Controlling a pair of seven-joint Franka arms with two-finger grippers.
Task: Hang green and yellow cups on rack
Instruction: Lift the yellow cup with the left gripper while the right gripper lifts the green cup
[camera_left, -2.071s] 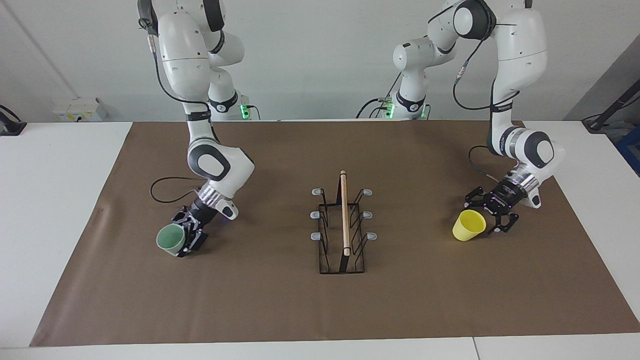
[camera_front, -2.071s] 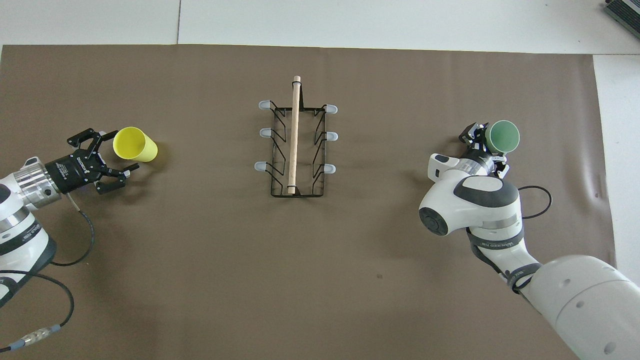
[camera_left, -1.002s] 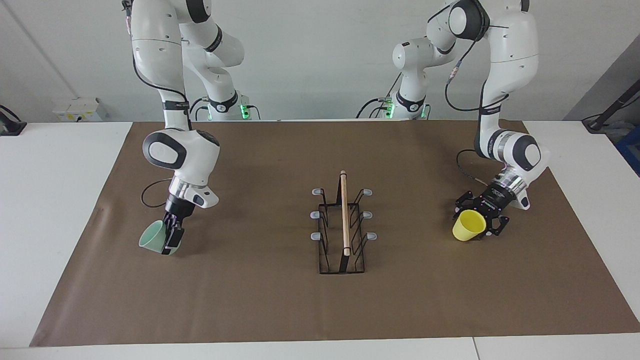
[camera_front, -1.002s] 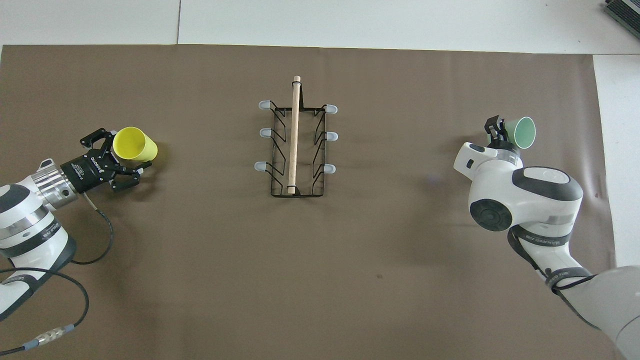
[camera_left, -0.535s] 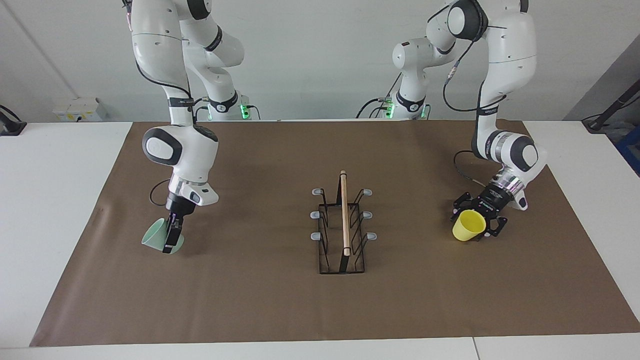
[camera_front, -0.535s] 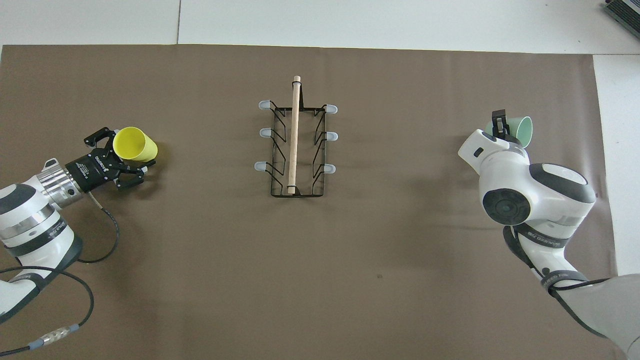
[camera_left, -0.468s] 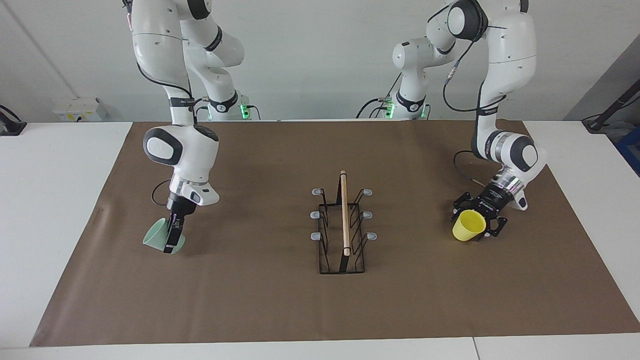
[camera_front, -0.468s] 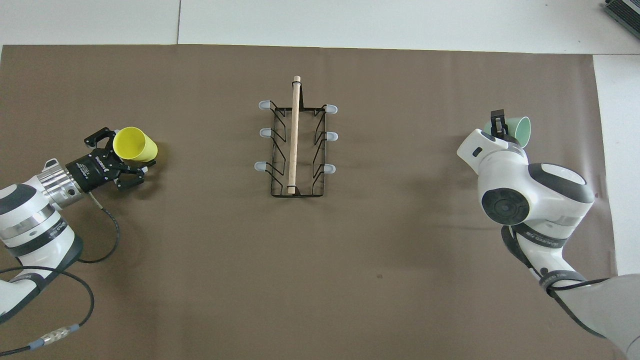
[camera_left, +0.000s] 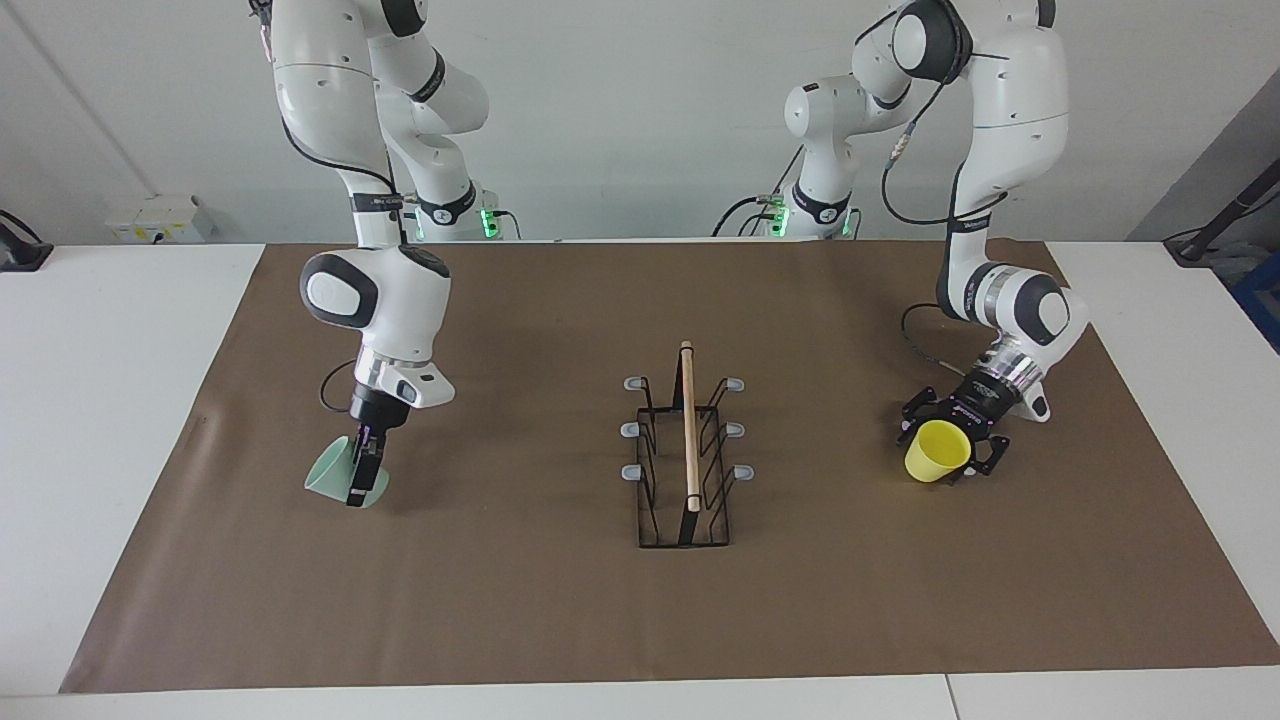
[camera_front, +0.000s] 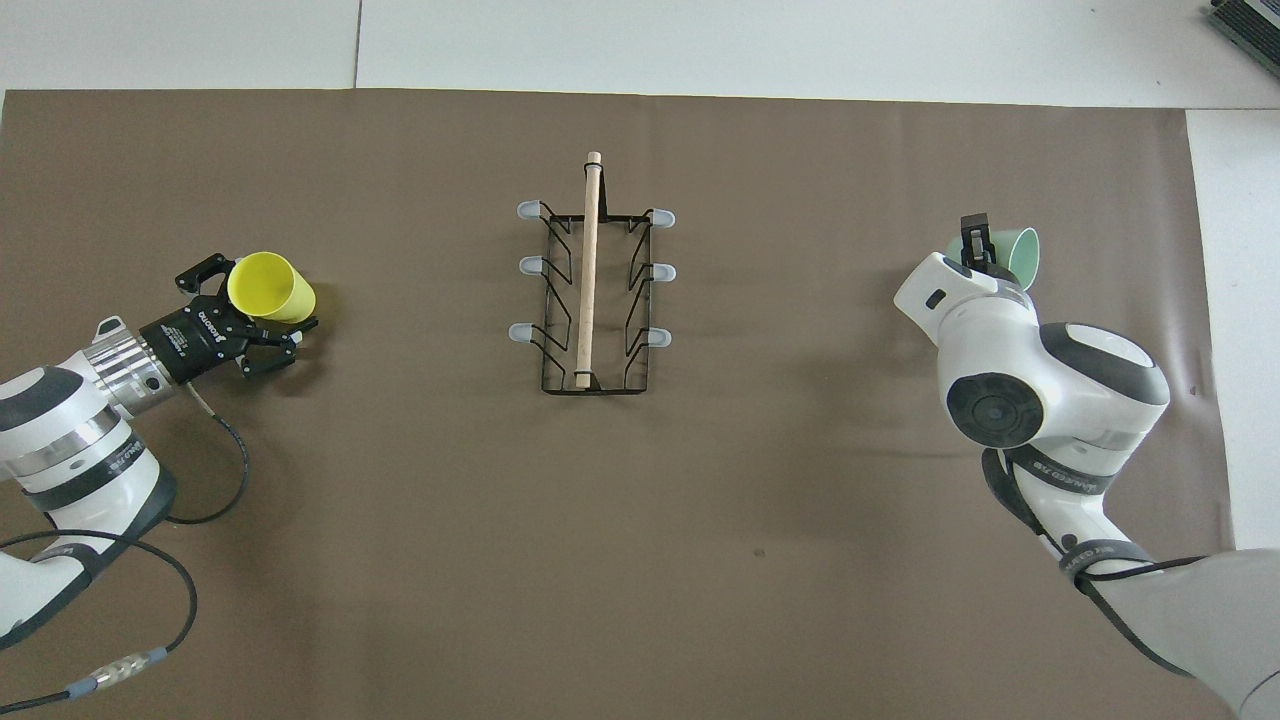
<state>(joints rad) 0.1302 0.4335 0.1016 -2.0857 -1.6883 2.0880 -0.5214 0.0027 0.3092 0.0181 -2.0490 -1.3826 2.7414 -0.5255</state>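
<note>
At the right arm's end of the bench (camera_left: 120, 420), on the brown paper cover (camera_left: 520, 610), the right gripper (camera_left: 362, 478) points steeply down with its jaws closed on the wall of the mint green cup (camera_left: 336, 480). The cup is tilted, its open mouth turned toward the edge of the bench at that end, and its lower edge sits at or just above the paper; whether it touches cannot be told. From overhead the right gripper (camera_front: 980, 243) is mostly hidden under its own wrist, and much of the mint green cup (camera_front: 1026, 256) shows past it.

In the middle of the brown paper cover (camera_front: 700, 560) stands the black wire rack (camera_left: 685, 470), its light wooden rod handle (camera_left: 689, 425) running along the top, pointing away from the robots. Three grey-tipped prongs (camera_left: 632, 428) stick out on each side, all bare. Overhead, the black wire rack (camera_front: 594, 300) sits well apart from both cups.

Toward the left arm's end, the left gripper (camera_left: 948, 446) comes in low and slanted, its jaws spread wide to either side of the yellow cup (camera_left: 936, 451), which stands upright on the paper with its mouth facing up. In the overhead view the left gripper (camera_front: 258, 315) straddles the yellow cup (camera_front: 268, 289); whether the jaws press on it cannot be told.
</note>
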